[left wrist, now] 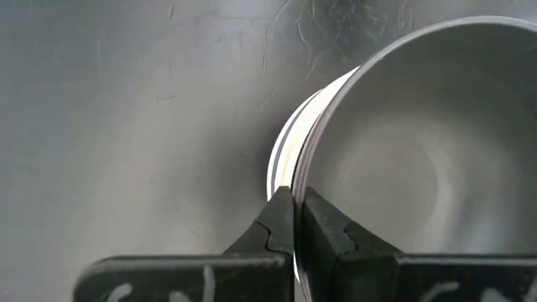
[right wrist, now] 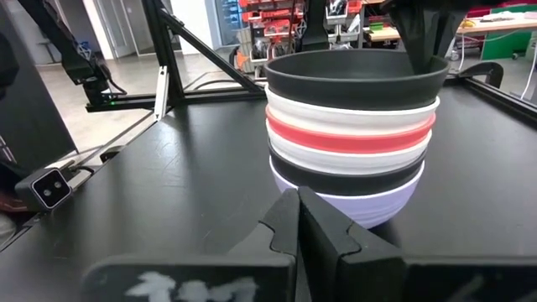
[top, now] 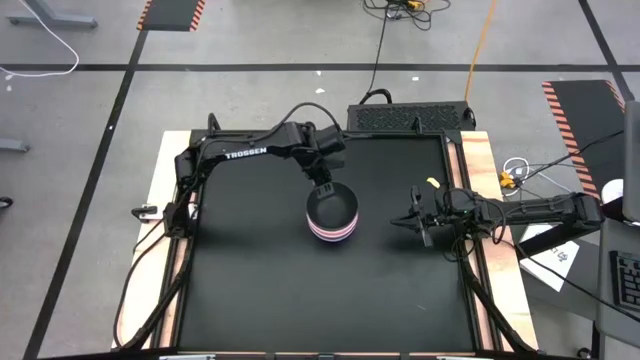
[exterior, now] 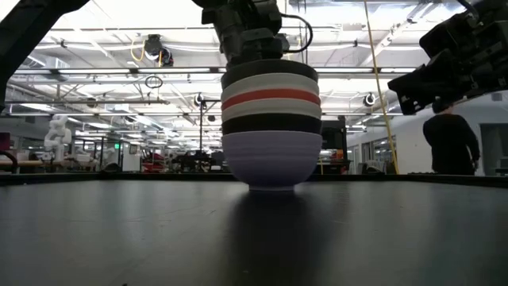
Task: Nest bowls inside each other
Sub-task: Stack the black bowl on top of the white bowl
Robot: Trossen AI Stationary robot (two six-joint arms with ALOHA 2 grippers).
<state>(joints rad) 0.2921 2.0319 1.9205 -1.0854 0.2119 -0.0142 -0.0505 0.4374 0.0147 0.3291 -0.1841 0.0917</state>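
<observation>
Bowl stack (right wrist: 348,134), top to bottom: black bowl (right wrist: 357,80), white (right wrist: 352,113), red (right wrist: 348,134), white (right wrist: 344,155), black (right wrist: 336,178), lavender bowl (right wrist: 382,203). Table (top: 260,290): matte black. Both grippers (top: 326,185) (top: 415,222): dark. Floor tape (top: 575,110): orange-black stripes.

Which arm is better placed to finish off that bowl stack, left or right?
Left. The left gripper is already pinched on the rim of the top black bowl of the stack. The right gripper hangs shut off to the side, apart from the bowls.
</observation>
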